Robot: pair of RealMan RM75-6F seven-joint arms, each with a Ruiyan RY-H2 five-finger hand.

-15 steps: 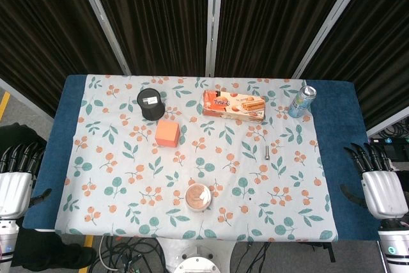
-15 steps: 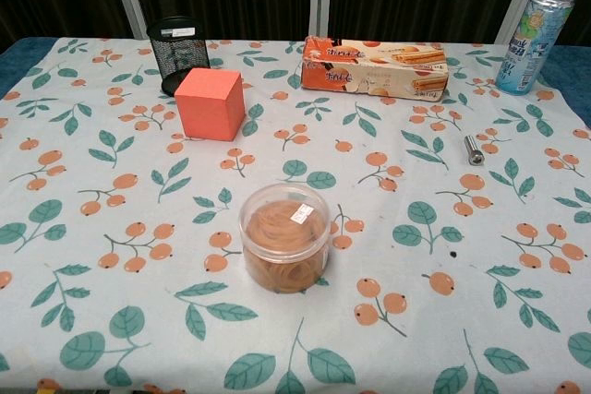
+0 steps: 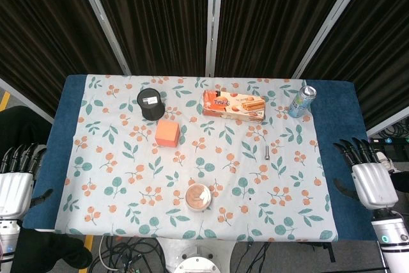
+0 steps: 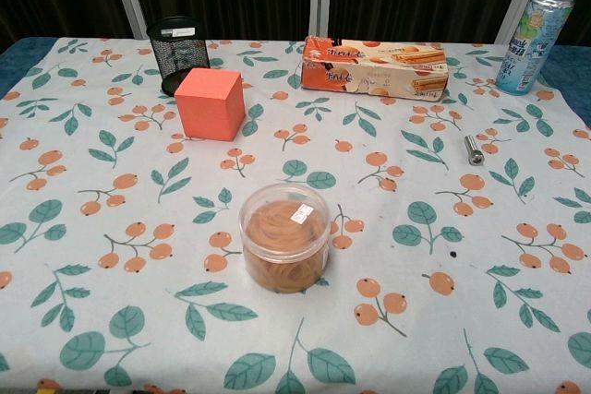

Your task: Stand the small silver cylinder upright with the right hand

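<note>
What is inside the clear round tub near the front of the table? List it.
The clear round tub holds a tangled heap of tan rubber bands, filling most of it. A small white label sits on its lid. Whatever lies beneath the bands is covered.

orange cube (image 4: pixel 210 103), mesh cup (image 4: pixel 175 53), biscuit box (image 4: pixel 374 67), can (image 4: pixel 533 29)

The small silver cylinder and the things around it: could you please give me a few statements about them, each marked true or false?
1. The small silver cylinder lies on its side. True.
2. The right hand holds the cylinder. False: it is off the cloth's right edge, holding nothing.
3. The drink can stands upright near the far right corner. True.
4. The orange cube sits inside the black mesh cup. False: it stands on the cloth beside it.
5. The left hand touches the round plastic tub. False: they are well apart.
</note>
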